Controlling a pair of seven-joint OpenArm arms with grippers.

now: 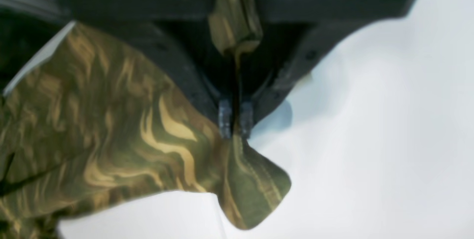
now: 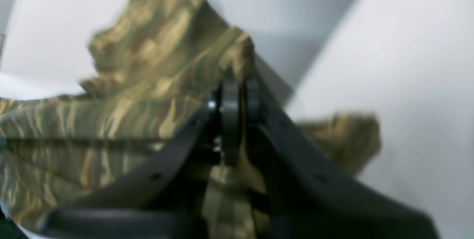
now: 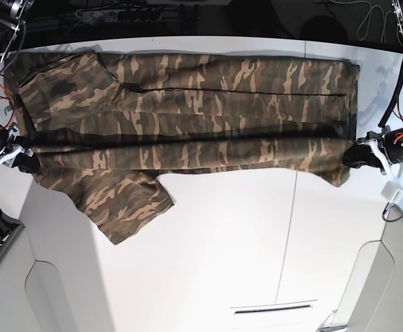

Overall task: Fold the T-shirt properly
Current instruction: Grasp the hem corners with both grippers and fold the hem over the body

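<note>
t-shirt on table, near edge lifted | l gripper & r gripper jaws clamped on its edge

The T-shirt lies spread across the far half of the table, from its left edge to its right edge. One sleeve lies toward the near side, at the left. The right gripper holds the shirt's near edge at the left end, and the left gripper holds it at the right end.
</note>
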